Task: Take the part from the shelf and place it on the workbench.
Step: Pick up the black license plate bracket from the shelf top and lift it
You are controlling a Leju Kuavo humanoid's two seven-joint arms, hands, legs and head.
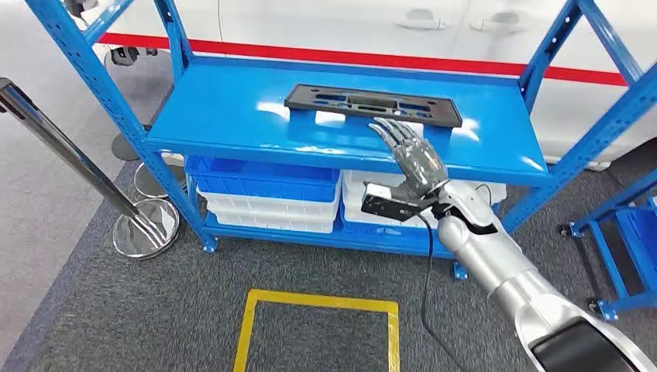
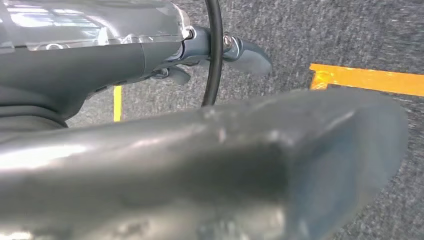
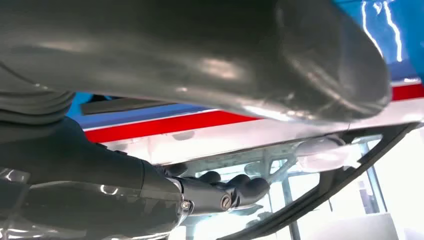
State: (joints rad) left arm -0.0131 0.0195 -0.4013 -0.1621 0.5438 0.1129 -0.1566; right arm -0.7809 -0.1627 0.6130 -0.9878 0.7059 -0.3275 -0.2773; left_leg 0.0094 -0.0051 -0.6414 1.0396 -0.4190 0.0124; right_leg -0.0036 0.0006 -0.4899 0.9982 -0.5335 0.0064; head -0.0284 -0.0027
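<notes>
On the top level of the blue shelf (image 1: 232,124), in the head view, lay the black slotted part (image 1: 372,106), flat and near the back edge. The right hand (image 1: 411,155) reached over the shelf's front, fingers (image 1: 390,129) spread and holding nothing, tips just short of the part's near edge. The part looked stiff, thin and light, probably plastic; its long front edge or a slot seemed the best hold. In the left wrist view, the left hand (image 2: 225,165) hung over grey carpet; whether its fingers were closed I cannot tell. In the right wrist view, dark fingers (image 3: 240,187) showed against the car's window.
</notes>
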